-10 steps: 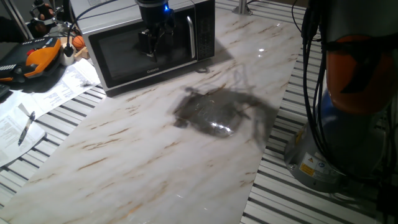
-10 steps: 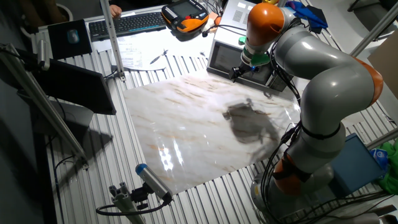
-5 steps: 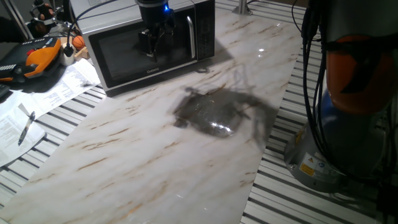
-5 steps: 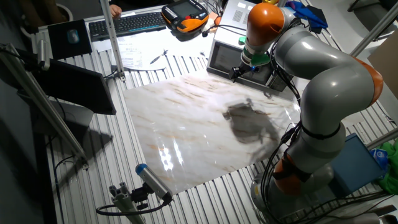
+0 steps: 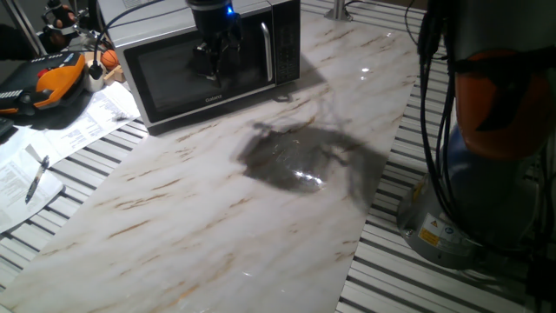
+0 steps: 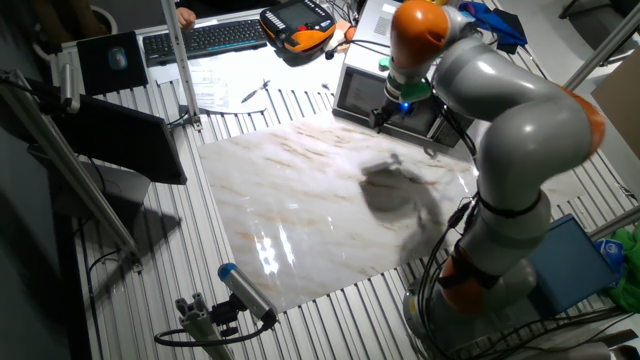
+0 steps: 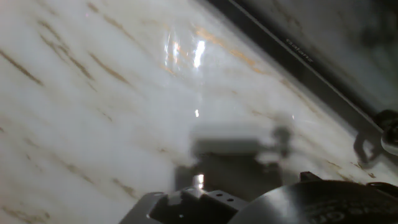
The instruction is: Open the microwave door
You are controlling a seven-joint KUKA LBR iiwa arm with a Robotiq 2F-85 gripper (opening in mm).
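The microwave (image 5: pixel 156 35) stands at the far end of the marble table (image 5: pixel 217 217). It is silver-grey, and its door (image 5: pixel 174 83) has a dark glass window and is shut. The vertical silver bar handle (image 5: pixel 265 52) is at the door's right side, beside the black keypad strip (image 5: pixel 285 43). My gripper (image 5: pixel 214 59) hangs just in front of the glass, left of the handle, fingers pointing down, apart and empty. In the other fixed view it (image 6: pixel 384 116) is before the microwave (image 6: pixel 360 90). The hand view shows the door's lower edge with white lettering (image 7: pixel 300 51) above the marble.
An orange teach pendant (image 5: pixel 52 83), papers (image 5: pixel 87 122) and a pen (image 5: pixel 39 174) lie left of the table. The robot base (image 5: pixel 460 217) stands at the right. A keyboard (image 6: pixel 215 38) and a camera mount (image 6: pixel 240 290) show in the other fixed view.
The arm has shifted a little to the left and its shadow on the marble has moved with it. The gripper stays in front of the door glass. The door is still shut.
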